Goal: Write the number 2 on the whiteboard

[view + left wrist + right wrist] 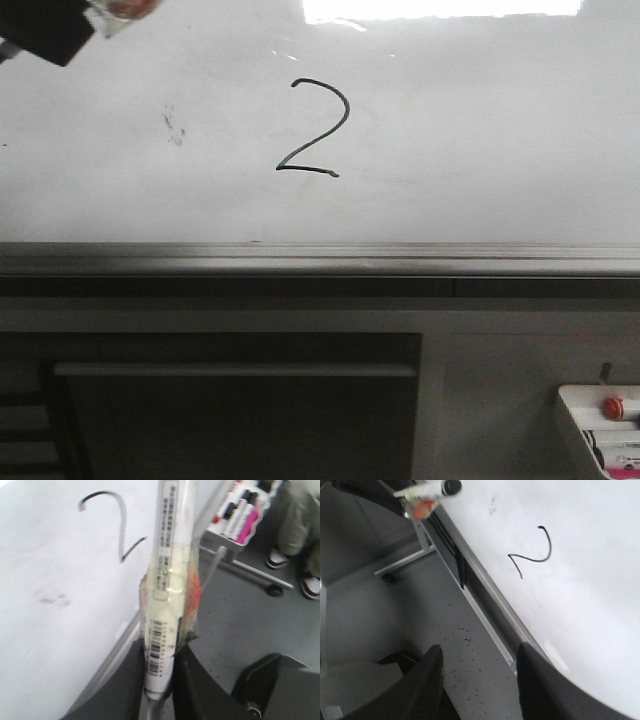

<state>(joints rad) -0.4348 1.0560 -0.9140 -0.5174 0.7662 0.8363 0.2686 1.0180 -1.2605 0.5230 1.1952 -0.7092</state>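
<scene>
A thin black number 2 [315,128] is drawn on the glossy whiteboard [480,150], near its middle. It also shows in the left wrist view [117,522] and the right wrist view [535,554]. My left gripper [161,652] is shut on a white marker [167,580] wrapped in tape, with barcode labels. In the front view the left gripper [60,25] with the marker sits at the top left corner, left of the digit and apart from it. My right gripper [479,655] is open and empty.
A faint dark smudge [174,124] lies left of the digit. A glare patch [440,8] is at the board's top. The grey rail [320,258] runs under the board. A white tray [605,430] with a red-capped item stands low right. A person's feet [292,570] are beyond.
</scene>
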